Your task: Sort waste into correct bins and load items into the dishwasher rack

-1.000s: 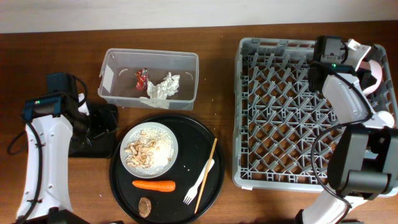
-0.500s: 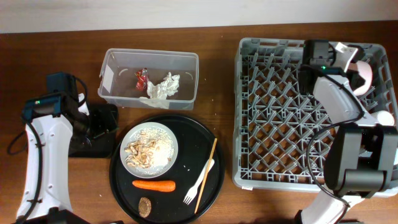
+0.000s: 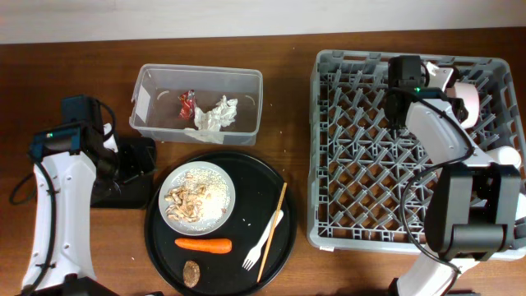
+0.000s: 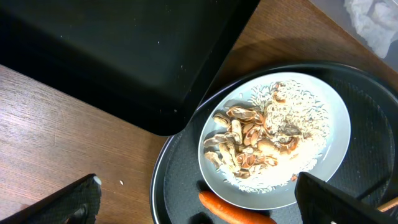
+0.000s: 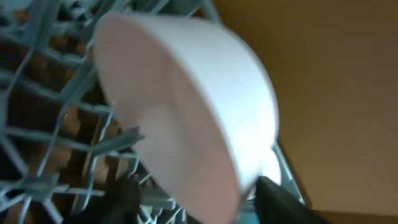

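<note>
Overhead, the rack (image 3: 316,148) filled the right side of the table (image 3: 82,49), and the bowl (image 3: 470,102) stood on edge among the pegs (image 5: 118,140) near its far right corner. The right gripper (image 5: 196,190) was just beside the bowl, its fingers (image 5: 127,196) spread wide with the bowl's rim between them. That wrist view was blurred, so I could not tell whether a fingertip touched the bowl.

The left gripper (image 4: 199,202) hung empty, its fingers (image 4: 68,199) wide apart, above the spot where the black tray (image 4: 124,56) met the round tray (image 4: 180,180). On the round tray sat the plate (image 4: 339,134) with the scraps (image 4: 255,140) heaped on it. The carrot (image 4: 236,214) lay just beside the plate's near edge and the lump (image 3: 192,273) nearer still. The fork (image 3: 265,238) and the stick (image 3: 275,226) lay side by side to the right of the plate.

The tub (image 3: 148,99), behind the round tray, held the wrapper (image 3: 187,102) and the tissue (image 3: 214,115), close together.
</note>
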Available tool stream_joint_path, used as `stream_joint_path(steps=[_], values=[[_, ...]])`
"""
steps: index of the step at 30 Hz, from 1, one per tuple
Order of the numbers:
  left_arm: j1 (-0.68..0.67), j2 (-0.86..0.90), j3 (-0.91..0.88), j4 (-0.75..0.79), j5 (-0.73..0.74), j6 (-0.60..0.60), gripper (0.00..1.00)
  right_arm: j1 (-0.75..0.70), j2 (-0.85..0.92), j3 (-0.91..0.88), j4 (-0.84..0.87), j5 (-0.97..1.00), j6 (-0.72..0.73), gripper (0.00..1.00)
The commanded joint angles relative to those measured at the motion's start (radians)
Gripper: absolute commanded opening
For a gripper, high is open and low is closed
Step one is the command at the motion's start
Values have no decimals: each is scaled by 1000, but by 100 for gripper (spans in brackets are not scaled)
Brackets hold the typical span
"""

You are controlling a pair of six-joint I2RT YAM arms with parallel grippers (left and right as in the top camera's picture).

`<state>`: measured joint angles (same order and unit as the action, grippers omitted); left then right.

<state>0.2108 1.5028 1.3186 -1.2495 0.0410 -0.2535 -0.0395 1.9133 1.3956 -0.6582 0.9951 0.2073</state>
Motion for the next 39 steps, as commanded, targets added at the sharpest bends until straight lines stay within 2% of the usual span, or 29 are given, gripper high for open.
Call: stream_joint_path(steps=[1, 3, 5, 7, 9, 11, 13, 16, 17, 21, 25, 27, 30, 32, 39], values=[[3, 0, -6, -1, -3, 12, 99, 0, 6, -8, -17, -149, 10, 64], [3, 0, -6, -2, -3, 12, 99, -1, 6, -8, -10, -149, 11, 63], [3, 0, -6, -5, -3, 12, 100, -1, 6, -8, 21, -77, 10, 63], [3, 0, -6, -5, -3, 12, 99, -1, 6, -6, 73, 76, 10, 64], [3, 0, -6, -5, -3, 11, 99, -1, 6, -4, 91, 120, 9, 64], [3, 0, -6, -1, -3, 11, 99, -1, 6, -5, 21, 47, 10, 64], [3, 0, -6, -1, -3, 12, 99, -5, 6, -5, -85, -75, 27, 58], [3, 0, -6, -2, -3, 12, 99, -28, 6, -5, -201, -74, 178, 57], [3, 0, -6, -2, -3, 12, 99, -35, 6, -5, -222, -71, 180, 54], [3, 0, -6, -3, -3, 12, 100, -40, -4, -2, -227, 26, 195, 50], [3, 0, -6, -6, -2, 11, 99, -48, -66, 2, -159, 9, 220, 50], [3, 0, -6, -6, -2, 12, 99, -61, -77, 5, -64, -99, 176, 50], [3, 0, -6, -6, -2, 11, 99, -85, -77, 7, 113, -350, -9, 47], [3, 0, -6, -12, -3, 12, 99, -86, -77, 25, 182, -355, -46, 47], [3, 0, -6, -15, -3, 12, 99, -85, -77, 111, 122, -399, -73, 49]])
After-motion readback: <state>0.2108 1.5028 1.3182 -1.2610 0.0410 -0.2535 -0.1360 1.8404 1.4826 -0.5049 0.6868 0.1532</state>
